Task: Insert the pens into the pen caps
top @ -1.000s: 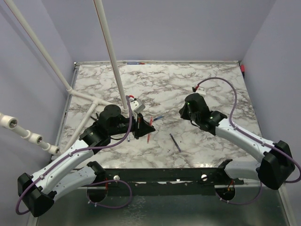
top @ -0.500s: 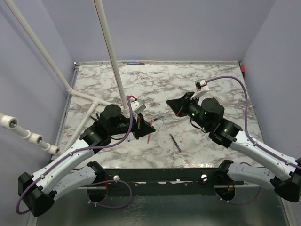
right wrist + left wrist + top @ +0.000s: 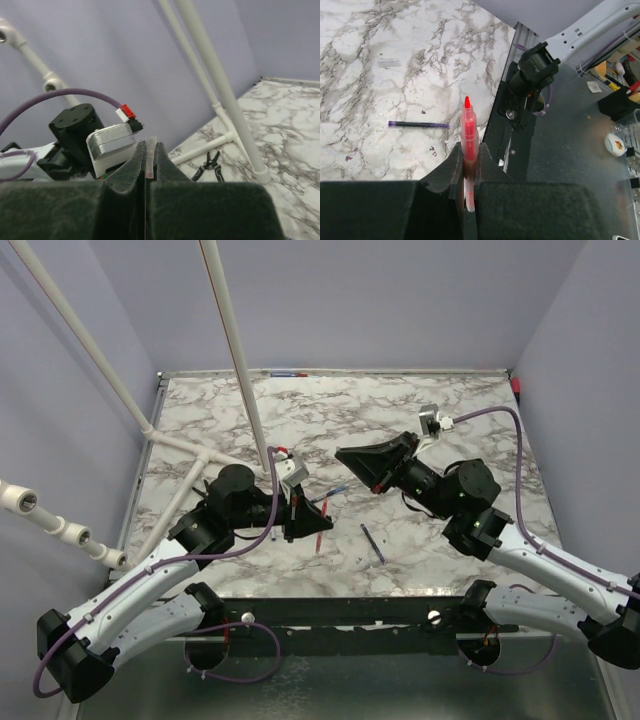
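Red pen (image 3: 468,120) clamped in left tool (image 3: 469,152) — right tool (image 3: 149,150) clamped on slim pale pen cap (image 3: 150,144).

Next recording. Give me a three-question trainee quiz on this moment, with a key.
1. True or false: the left gripper is shut on the red pen.
2. What does the right gripper hold? A) a blue pen B) a cap C) nothing
3. Fill in: the dark pen lies loose on the ____.
Key: 1 true; 2 B; 3 table.
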### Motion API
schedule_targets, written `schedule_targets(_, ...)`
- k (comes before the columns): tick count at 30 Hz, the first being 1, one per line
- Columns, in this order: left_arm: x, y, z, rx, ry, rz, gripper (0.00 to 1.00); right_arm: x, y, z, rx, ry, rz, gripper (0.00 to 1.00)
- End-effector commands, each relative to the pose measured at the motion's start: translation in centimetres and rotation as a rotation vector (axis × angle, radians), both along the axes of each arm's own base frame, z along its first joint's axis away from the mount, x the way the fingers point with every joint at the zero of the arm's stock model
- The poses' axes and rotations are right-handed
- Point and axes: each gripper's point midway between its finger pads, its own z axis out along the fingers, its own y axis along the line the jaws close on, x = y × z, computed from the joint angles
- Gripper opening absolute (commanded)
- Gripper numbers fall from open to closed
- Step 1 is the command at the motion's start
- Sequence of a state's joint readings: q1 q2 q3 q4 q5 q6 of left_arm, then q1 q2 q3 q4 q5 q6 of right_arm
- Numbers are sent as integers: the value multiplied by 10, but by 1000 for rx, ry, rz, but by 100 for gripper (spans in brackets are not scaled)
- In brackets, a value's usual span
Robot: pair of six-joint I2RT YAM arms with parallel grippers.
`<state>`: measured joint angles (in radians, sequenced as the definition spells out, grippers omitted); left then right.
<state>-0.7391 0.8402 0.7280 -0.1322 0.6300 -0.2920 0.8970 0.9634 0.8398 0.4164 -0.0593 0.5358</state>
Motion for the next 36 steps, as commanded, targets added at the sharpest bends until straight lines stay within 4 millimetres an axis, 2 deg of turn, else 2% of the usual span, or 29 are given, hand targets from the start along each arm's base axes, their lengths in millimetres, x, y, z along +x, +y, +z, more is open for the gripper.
schedule_targets(1, -19, -2, 20, -94, -22, -92, 0, -29, 18, 8, 22, -109, 162, 1)
schedule_targets(8, -30, -2, 45, -208, -32, -127, 0, -52, 33, 0, 23, -135, 274, 1)
schedule_targets(13, -35, -2, 57, -262, -33, -146, 0, -64, 34, 1, 25, -156, 307, 1)
schedule_targets(23, -40, 0, 67, -308, -38, -152, 0, -70, 33, 0, 27, -164, 317, 1)
schedule_targets(36, -43, 0, 67, -309, -32, -166, 0, -70, 35, 6, 30, -174, 300, 1)
